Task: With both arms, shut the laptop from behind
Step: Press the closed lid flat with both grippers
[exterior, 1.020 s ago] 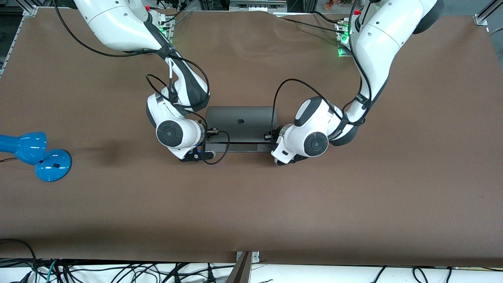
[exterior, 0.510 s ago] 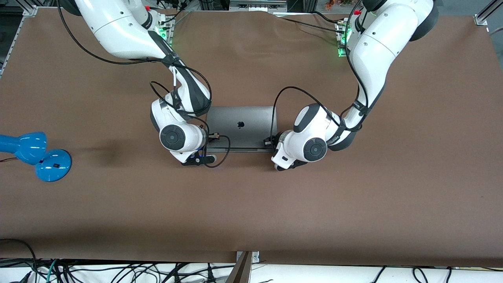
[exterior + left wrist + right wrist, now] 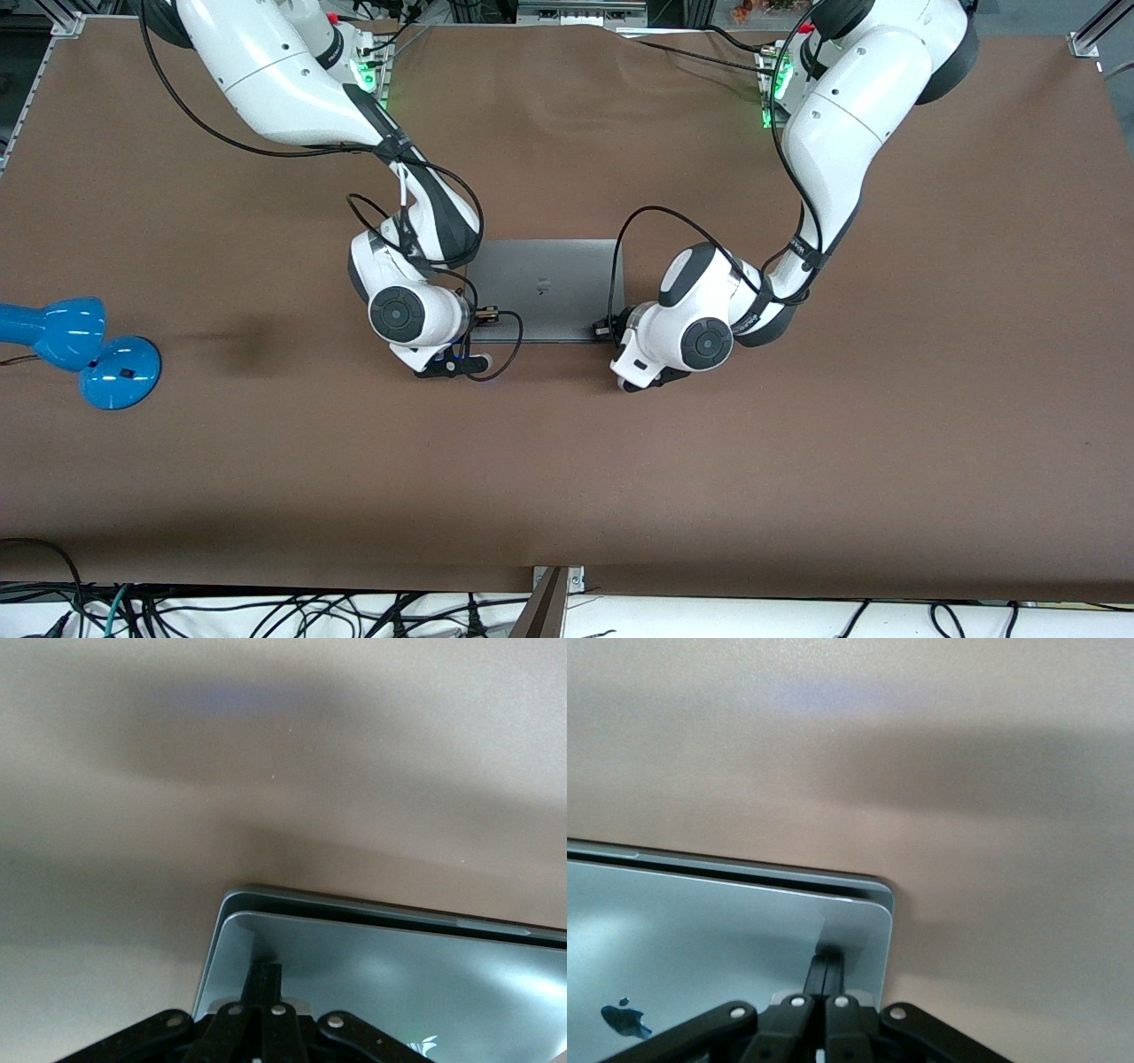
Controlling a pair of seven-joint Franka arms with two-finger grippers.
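Note:
The space-grey laptop [image 3: 545, 283] lies mid-table with its lid down almost flat, the apple logo facing up. In the wrist views a thin dark gap still shows between the lid [image 3: 399, 983] and the base along the edge nearest the front camera. My right gripper [image 3: 485, 313] is shut, its fingertips [image 3: 827, 970] pressing on the lid's [image 3: 700, 939] corner toward the right arm's end. My left gripper [image 3: 603, 329] is shut, its fingertips [image 3: 270, 979] pressing on the lid's other corner. The keyboard and trackpad are hidden under the lid.
A blue desk lamp [image 3: 80, 346] lies on the brown table cover [image 3: 567, 461] at the right arm's end. Black cables loop from both wrists over the laptop's ends. Cables hang along the table edge nearest the front camera.
The lid has swung down from partly raised to almost flat. Both grippers have moved down and toward the front camera with it, still shut on its corners.

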